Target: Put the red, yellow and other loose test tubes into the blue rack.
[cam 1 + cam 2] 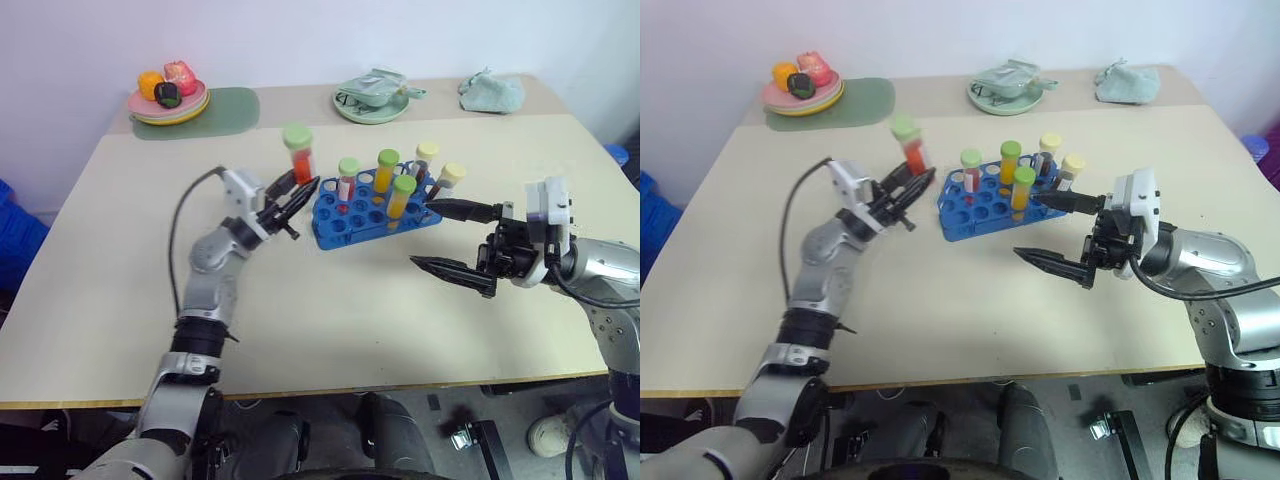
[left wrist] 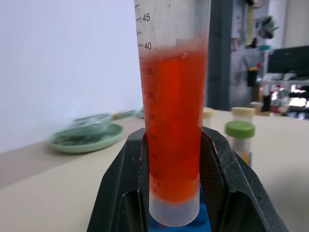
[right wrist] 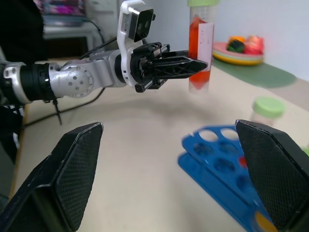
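Observation:
My left gripper (image 1: 300, 198) is shut on a loose test tube (image 1: 300, 160) with red liquid and a light green cap. It holds the tube upright in the air, just off the left end of the blue rack (image 1: 335, 226). In the left wrist view the tube (image 2: 175, 125) sits clamped between the two black fingers (image 2: 120, 188). Several capped tubes (image 1: 386, 170) stand in the rack's holes. At the rack's right end my right gripper (image 1: 440, 237) hangs open and holds nothing. One of its fingers (image 1: 455, 209) reaches close to the rack's corner.
A plate of toy fruit (image 1: 168, 100) on a green mat (image 1: 225, 110) sits at the back left. A green dish (image 1: 372, 102) and a crumpled green cloth (image 1: 492, 92) lie along the back. The table's front edge (image 1: 300, 390) runs below both arms.

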`<action>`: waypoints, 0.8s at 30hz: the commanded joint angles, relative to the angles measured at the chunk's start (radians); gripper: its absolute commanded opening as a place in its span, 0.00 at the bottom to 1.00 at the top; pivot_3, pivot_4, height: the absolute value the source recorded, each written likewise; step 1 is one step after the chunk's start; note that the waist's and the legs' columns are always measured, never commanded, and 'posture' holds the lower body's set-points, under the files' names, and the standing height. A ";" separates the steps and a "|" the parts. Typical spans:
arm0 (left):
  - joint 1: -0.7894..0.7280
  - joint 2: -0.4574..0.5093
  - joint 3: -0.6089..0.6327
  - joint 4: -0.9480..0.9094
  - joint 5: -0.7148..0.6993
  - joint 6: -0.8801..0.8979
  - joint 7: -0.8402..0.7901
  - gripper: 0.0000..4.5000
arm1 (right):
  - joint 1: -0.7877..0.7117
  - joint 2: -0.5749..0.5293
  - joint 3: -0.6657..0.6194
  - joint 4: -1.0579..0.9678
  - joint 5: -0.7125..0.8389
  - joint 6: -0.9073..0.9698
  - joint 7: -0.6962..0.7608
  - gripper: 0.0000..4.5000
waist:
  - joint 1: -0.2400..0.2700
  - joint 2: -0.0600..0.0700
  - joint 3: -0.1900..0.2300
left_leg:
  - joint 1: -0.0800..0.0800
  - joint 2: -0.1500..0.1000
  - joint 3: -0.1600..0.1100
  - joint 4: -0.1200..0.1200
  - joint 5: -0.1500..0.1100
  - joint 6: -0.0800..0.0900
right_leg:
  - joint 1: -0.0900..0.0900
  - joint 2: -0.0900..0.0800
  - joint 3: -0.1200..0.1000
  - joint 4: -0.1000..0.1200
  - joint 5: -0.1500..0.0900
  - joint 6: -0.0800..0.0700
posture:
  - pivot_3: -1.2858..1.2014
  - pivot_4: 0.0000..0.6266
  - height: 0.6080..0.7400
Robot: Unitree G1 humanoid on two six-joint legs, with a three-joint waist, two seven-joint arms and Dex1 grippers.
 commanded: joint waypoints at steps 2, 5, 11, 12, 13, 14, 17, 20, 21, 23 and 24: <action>-0.071 -0.062 -0.023 0.119 0.027 -0.109 -0.035 0.18 | 0.072 -0.023 -0.090 -0.030 -0.028 -0.042 -0.026 1.00 | 0.002 0.000 0.000 | 0.000 0.000 0.000 0.000 0.000 0.000 | 0.001 0.000 0.000 0.000 0.000 0.000 | 0.52 0.24 1.00; -0.126 -0.092 -0.022 0.227 0.057 -0.166 -0.024 0.18 | 0.108 -0.018 -0.117 -0.036 -0.027 -0.042 -0.049 1.00 | 0.001 0.000 0.000 | 0.000 -0.001 0.000 0.000 0.000 0.000 | 0.001 0.000 0.000 -0.001 0.000 0.001 | 0.52 0.24 1.00; -0.171 -0.144 -0.040 0.363 0.115 -0.256 -0.010 0.18 | 0.166 -0.004 -0.125 -0.068 -0.038 -0.059 -0.083 1.00 | 0.001 0.000 0.000 | 0.000 0.000 0.000 0.000 0.000 0.000 | 0.001 0.000 0.000 -0.001 0.000 0.001 | 0.52 0.24 1.00; -0.169 -0.151 -0.045 0.372 0.122 -0.266 -0.011 0.18 | 0.176 -0.004 -0.128 -0.073 -0.039 -0.060 -0.089 1.00 | 0.001 0.000 0.000 | 0.000 0.000 0.000 0.000 0.000 0.000 | 0.001 0.000 0.000 -0.001 0.000 0.001 | 0.52 0.24 1.00; -0.167 -0.156 -0.050 0.383 0.130 -0.274 -0.015 0.18 | 0.182 -0.003 -0.131 -0.068 -0.050 -0.069 -0.098 1.00 | 0.002 0.000 0.000 | 0.000 0.000 0.000 0.000 0.000 0.000 | 0.001 0.000 0.000 -0.001 0.000 0.001 | 0.52 0.24 1.00; -0.166 -0.158 -0.053 0.391 0.136 -0.279 -0.017 0.18 | 0.187 -0.002 -0.135 -0.065 -0.057 -0.075 -0.105 1.00 | 0.002 -0.001 0.000 | 0.000 0.000 0.000 0.000 0.000 0.000 | 0.001 0.000 0.000 -0.001 0.000 0.001 | 0.52 0.24 1.00; -0.164 -0.160 -0.062 0.405 0.158 -0.293 -0.010 0.18 | 0.203 0.006 -0.147 -0.061 -0.069 -0.085 -0.131 1.00 | 0.001 -0.001 0.000 | 0.000 -0.001 0.000 0.000 0.000 0.000 | 0.001 0.000 0.000 -0.001 0.000 0.001 | 0.52 0.24 1.00; -0.162 -0.158 -0.061 0.419 0.175 -0.306 -0.002 0.18 | 0.216 0.014 -0.152 -0.071 -0.065 -0.087 -0.149 1.00 | 0.001 -0.001 0.000 | 0.000 0.000 0.000 0.000 0.000 0.000 | 0.001 0.000 0.000 -0.001 0.000 0.001 | 0.52 0.24 1.00; -0.162 -0.157 -0.061 0.426 0.181 -0.312 0.004 0.18 | 0.219 0.015 -0.151 -0.076 -0.064 -0.088 -0.154 1.00 | 0.001 -0.001 0.000 | 0.000 0.000 0.000 0.000 0.000 0.000 | 0.001 0.000 0.000 -0.001 0.000 0.001 | 0.52 0.24 1.00; -0.168 -0.153 -0.062 0.448 0.198 -0.326 0.014 0.18 | 0.219 0.019 -0.151 -0.083 -0.061 -0.086 -0.163 1.00 | 0.001 -0.001 0.000 | 0.000 0.000 0.000 0.000 0.000 0.000 | 0.001 0.000 0.000 -0.001 0.000 0.001 | 0.52 0.24 1.00; -0.172 -0.153 -0.060 0.460 0.202 -0.326 0.020 0.18 | 0.220 0.021 -0.150 -0.085 -0.061 -0.086 -0.167 1.00 | 0.002 -0.001 0.000 | 0.000 0.000 0.000 0.000 0.000 0.000 | 0.001 0.000 0.000 -0.001 0.000 0.001 | 0.52 0.24 1.00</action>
